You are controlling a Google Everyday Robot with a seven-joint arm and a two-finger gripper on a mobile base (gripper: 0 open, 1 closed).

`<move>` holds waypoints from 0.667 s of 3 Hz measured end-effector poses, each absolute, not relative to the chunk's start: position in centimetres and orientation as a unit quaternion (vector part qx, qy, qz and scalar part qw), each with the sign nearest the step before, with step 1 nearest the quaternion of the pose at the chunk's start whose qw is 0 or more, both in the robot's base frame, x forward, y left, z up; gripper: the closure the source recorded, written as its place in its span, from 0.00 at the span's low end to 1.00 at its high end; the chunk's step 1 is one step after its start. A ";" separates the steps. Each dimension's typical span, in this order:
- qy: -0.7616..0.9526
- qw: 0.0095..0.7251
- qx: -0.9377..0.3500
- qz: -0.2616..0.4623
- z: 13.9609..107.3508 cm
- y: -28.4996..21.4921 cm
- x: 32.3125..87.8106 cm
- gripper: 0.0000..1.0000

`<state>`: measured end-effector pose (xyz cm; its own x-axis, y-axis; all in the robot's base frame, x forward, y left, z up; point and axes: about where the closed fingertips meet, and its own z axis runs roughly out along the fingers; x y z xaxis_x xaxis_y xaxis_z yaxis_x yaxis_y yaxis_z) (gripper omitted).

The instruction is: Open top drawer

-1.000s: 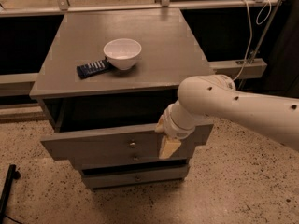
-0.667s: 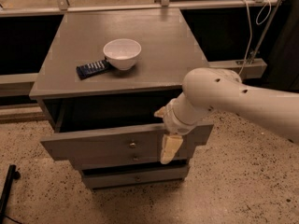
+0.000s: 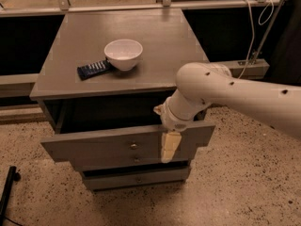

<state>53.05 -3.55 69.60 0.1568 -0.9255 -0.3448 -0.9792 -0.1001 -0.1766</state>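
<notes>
Top drawer: grey, stands open below the desk top, long front panel projecting to the near side beyond the two lower drawers, small round knob at its centre. Pincer: cream, at the end of the white arm entering from the right, hanging over the drawer's top edge and down against the front panel right of the knob; wide open. Desk top: white bowl, with a dark flat object touching its left side.
</notes>
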 end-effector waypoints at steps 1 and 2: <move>0.646 0.139 -0.744 0.100 66.1 -3.6 54.1 0.02; 0.643 0.113 -0.749 0.112 64.3 -3.4 53.8 0.20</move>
<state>53.83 -3.39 64.28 0.1480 -0.9382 -0.3129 -0.9888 -0.1473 -0.0261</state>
